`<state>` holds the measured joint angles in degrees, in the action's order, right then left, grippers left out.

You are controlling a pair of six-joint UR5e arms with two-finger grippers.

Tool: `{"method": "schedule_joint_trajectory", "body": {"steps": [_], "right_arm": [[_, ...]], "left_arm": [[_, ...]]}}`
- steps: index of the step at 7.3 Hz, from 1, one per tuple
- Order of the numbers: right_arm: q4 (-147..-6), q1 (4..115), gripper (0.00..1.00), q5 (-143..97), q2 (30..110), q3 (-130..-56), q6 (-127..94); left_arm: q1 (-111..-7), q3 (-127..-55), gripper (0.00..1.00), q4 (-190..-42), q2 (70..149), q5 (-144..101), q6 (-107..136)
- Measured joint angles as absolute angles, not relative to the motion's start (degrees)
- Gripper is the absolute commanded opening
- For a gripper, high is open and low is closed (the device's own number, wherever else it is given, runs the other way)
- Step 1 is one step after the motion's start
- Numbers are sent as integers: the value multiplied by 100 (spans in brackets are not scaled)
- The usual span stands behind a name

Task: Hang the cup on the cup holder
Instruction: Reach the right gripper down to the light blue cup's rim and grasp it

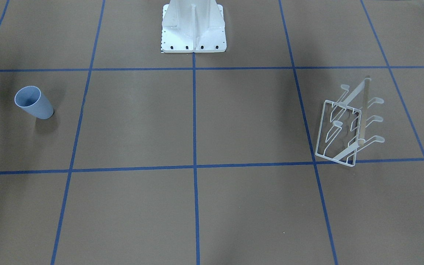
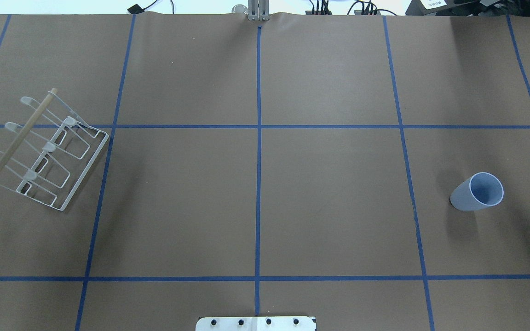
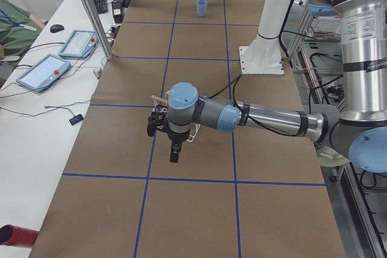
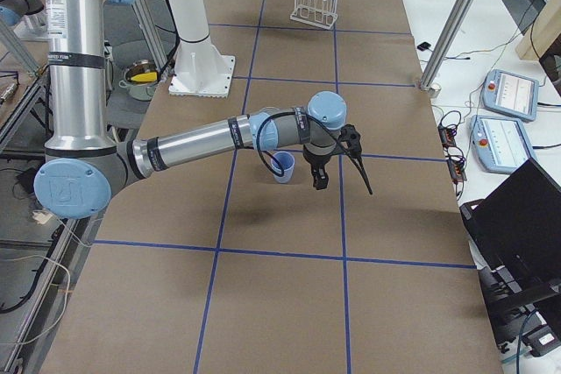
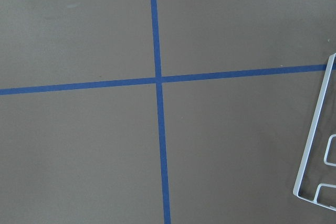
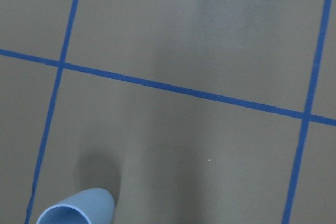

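Closest to the overhead lens is the robot's white pedestal plate (image 2: 256, 323), and everything else is best placed from it. Far off to the pedestal's left (the robot's own left, that is) stands the cup holder (image 2: 48, 147). It sits askew to the blue tape lines (image 2: 259, 184) on the counter (image 2: 329, 207), its prongs bare and its wooden dowel on the side away from the pedestal. Far off to the pedestal's right stands the cup (image 2: 476, 192), upright, mouth up, alone in its taped square. Cup and holder are well apart, with the pedestal between them.

I judge the task to be at its very start: the cup is not yet gripped and nothing hangs on the holder. The next move calls for the right tool (image 4: 342, 168), which hangs near the cup, to settle over it and close on its wall. The cup must then cross in front of the pedestal, be turned mouth down and be slipped over one prong.

The left tool (image 3: 164, 134) hovers above the counter just beside the holder, and its wrist view catches only a corner of the frame. Both tools show only in the side views, so I cannot tell whether either one's jaws stand apart or together. As far as those small views allow, neither holds anything.
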<state>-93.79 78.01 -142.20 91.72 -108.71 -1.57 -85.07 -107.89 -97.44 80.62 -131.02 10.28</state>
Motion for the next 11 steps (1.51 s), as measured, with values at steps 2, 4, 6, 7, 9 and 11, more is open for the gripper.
{"method": "schedule_joint_trajectory", "body": {"steps": [2,4,6,7,9,11], "right_arm": [[-9357,7288,100,-13951,9233,-10970,-173],[-9340,6897,100,-13724,9276,-10971,-183],[-9337,6612,100,-13657,9285,-10960,-224],[-9335,6467,100,-13636,9272,-10952,-323],[-9334,6187,100,-13527,9218,-10934,-547],[-9334,6025,100,-13475,9153,-10842,-616]], "left_arm": [[-8508,-10791,98,-9747,8060,-13101,1030],[-8503,-10792,98,-9747,8061,-13102,1032],[-8500,-10788,98,-9747,8067,-13097,1036],[-8497,-10783,98,-9746,8068,-13096,1037],[-8492,-10771,98,-9743,8068,-13096,1037],[-8491,-10764,98,-9743,8068,-13096,1037]]}}
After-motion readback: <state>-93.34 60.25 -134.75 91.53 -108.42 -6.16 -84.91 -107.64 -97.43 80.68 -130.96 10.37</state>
